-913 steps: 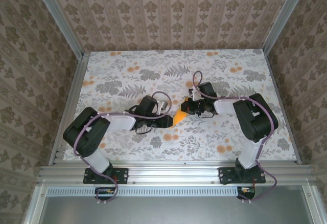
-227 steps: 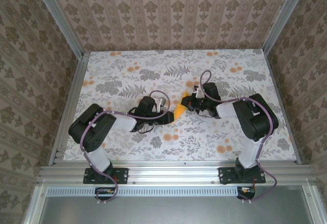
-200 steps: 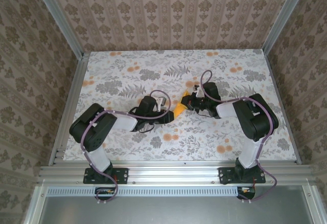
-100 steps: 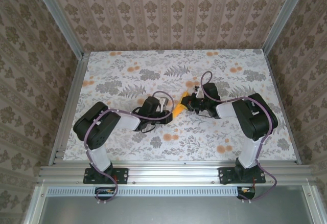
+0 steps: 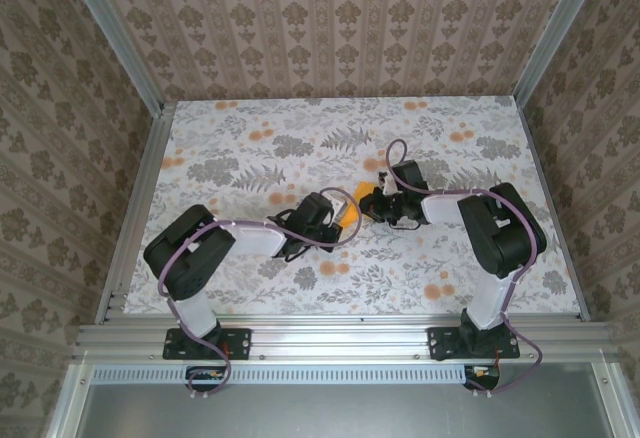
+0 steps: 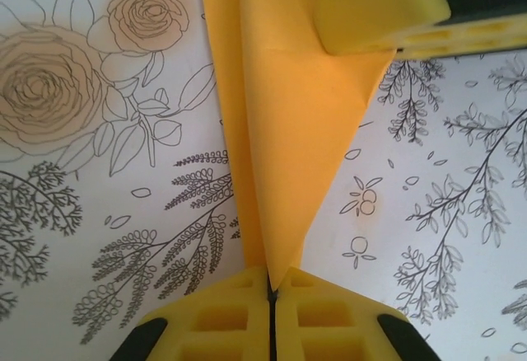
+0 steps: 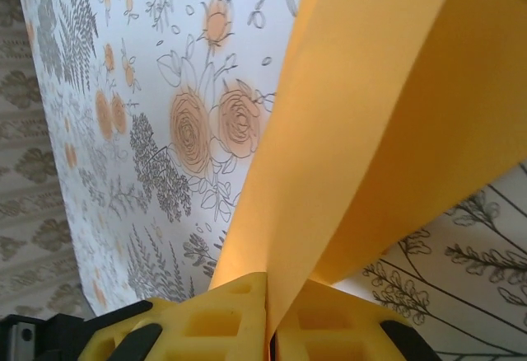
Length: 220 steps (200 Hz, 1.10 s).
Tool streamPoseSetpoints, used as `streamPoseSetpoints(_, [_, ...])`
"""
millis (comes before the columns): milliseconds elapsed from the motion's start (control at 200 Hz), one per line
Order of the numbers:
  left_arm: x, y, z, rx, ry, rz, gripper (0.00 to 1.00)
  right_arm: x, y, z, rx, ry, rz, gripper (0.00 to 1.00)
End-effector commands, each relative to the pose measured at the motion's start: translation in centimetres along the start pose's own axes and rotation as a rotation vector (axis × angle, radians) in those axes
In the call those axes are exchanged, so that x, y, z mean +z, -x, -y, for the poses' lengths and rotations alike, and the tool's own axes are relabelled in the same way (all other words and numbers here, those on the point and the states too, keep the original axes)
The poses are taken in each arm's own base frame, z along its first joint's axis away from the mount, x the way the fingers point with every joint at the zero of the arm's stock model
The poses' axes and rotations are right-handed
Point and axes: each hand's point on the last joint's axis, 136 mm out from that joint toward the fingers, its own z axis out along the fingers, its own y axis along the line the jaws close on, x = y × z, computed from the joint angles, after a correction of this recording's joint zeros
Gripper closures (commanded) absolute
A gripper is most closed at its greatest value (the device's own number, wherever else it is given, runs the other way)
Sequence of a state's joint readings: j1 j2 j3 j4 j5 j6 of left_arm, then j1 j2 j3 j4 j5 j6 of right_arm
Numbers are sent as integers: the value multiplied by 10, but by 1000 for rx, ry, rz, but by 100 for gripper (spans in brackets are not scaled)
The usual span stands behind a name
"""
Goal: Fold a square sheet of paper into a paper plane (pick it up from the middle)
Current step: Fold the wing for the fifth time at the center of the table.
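Note:
The orange-yellow paper (image 5: 352, 214) is a folded pointed shape held off the table between both arms near the table's middle. My left gripper (image 5: 338, 226) is shut on its narrow pointed end; in the left wrist view the paper (image 6: 292, 130) runs from the closed yellow pads (image 6: 222, 320) up to the right gripper's yellow pad (image 6: 375, 7). My right gripper (image 5: 368, 203) is shut on the wide end; in the right wrist view the creased sheet (image 7: 370, 122) rises from its pressed-together pads (image 7: 222, 320).
The table (image 5: 250, 138) carries a white cloth printed with grey leaves and small orange flowers. Aluminium rails (image 5: 135, 203) and patterned walls close it in on three sides. Both arms meet at the centre.
The left gripper has turned and dropped slightly, its fingers staying almost in place. The paper between them has turned steeper and shorter. The right gripper shifted slightly left.

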<state>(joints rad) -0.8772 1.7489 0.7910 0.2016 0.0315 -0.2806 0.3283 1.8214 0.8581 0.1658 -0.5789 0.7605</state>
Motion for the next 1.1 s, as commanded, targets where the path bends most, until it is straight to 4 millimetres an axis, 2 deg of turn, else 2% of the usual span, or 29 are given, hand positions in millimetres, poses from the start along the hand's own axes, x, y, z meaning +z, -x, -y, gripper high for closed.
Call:
streamPoseSetpoints(0, [-9, -6, -4, 108, 50, -53, 89, 1, 2, 9, -107, -73, -27, 89])
streamPoseSetpoints(80, [-12, -5, 1, 115, 30, -57, 83, 3, 3, 8, -138, -73, -42, 89])
streamPoseSetpoints(225, [-25, 0, 7, 98, -7, -56, 65, 6, 2, 5, -171, -60, -69, 89])
streamPoseSetpoints(345, [-39, 8, 17, 10, -134, -38, 51, 9, 0, 9, -183, -58, -85, 89])
streamPoseSetpoints(415, [-44, 16, 18, -75, -210, -29, 47, 11, -2, 11, -187, -61, -92, 89])
streamPoseSetpoints(580, [-40, 31, 6, -253, -301, -32, 48, 15, -1, 13, -195, -59, -101, 89])
streamPoseSetpoints(710, [-25, 37, 4, -353, -351, -61, 52, 16, -1, 15, -192, -58, -105, 89])
streamPoseSetpoints(865, [-9, 37, 2, -431, -375, -98, 60, 18, -1, 16, -179, -43, -106, 87])
streamPoseSetpoints(1095, [3, 32, 4, -491, -420, -120, 67, 18, 1, 18, -153, -29, -98, 83])
